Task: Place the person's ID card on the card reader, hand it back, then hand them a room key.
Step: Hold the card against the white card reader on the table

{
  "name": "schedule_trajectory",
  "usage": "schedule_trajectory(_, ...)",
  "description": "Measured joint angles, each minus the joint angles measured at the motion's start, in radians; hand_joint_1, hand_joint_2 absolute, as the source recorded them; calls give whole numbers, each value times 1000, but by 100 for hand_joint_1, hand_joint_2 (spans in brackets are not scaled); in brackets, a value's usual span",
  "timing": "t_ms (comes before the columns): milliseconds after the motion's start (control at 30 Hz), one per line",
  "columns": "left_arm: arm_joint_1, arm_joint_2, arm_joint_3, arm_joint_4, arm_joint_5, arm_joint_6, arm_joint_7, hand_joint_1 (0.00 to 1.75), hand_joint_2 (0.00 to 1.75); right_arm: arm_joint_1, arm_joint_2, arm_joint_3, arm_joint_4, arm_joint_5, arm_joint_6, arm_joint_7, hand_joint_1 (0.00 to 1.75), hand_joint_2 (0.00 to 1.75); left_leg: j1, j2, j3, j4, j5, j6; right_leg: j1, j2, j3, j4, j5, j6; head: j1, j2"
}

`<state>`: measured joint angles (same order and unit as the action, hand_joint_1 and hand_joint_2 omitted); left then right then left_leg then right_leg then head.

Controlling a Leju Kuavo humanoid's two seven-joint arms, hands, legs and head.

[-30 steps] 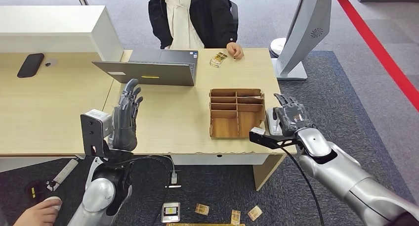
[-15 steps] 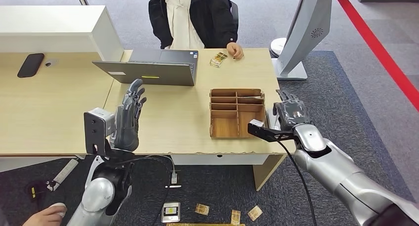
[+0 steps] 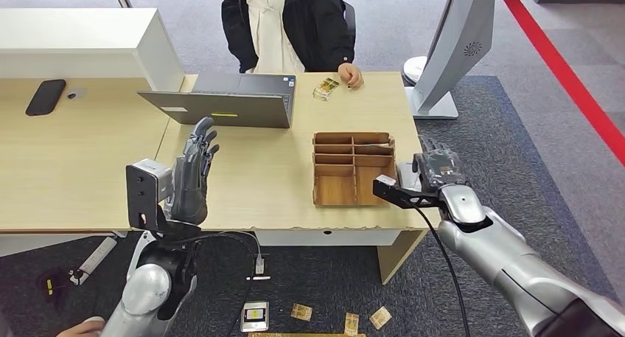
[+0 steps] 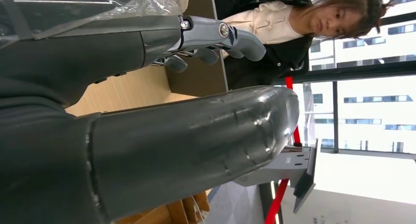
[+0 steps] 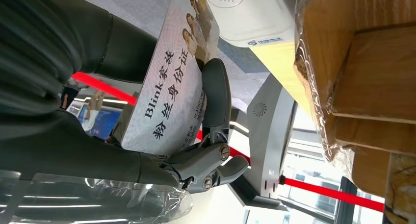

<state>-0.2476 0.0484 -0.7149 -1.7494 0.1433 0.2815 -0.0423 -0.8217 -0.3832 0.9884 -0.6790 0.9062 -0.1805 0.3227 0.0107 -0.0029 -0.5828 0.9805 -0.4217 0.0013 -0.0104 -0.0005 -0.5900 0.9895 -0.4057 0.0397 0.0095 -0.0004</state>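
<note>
Now the right hand [image 3: 436, 167], pinching the pale printed ID card [image 5: 169, 82], has shifted slightly at the counter's right edge and sits just above the white card reader [image 5: 250, 13] beside the brown wooden compartment tray [image 3: 352, 167]. Judging by that, the card is moving away from the reader; handing it back and giving the key remain. Over the light wooden counter [image 3: 258, 167], the left hand [image 3: 193, 176] stands upright, fingers spread, holding nothing. A person in black [image 3: 287, 23] waits behind a grey laptop [image 3: 221, 105]; grey carpet surrounds.

The right hand [image 3: 439, 167] hides part of the card reader [image 3: 406, 181]; the person [image 3: 287, 23] is cut off at the head view's top edge.
</note>
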Motion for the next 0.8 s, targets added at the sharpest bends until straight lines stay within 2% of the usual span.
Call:
schedule_trajectory(433, 0, 0, 0, 0, -3, -2, 9, 0, 0, 32, 8, -3, 59, -8, -1, 3, 175, 175, 0, 0, 0, 0, 0, 0, 0, 0, 0, 0, 0, 0, 0, 0)
schedule_trajectory(800, -1, -6, -1, 3, -19, -23, 1, 0, 0, 59, 35, -21, 101, -7, -45, -12, 175, 175, 0, 0, 0, 0, 0, 0, 0, 0, 0, 0, 0, 0, 0, 0)
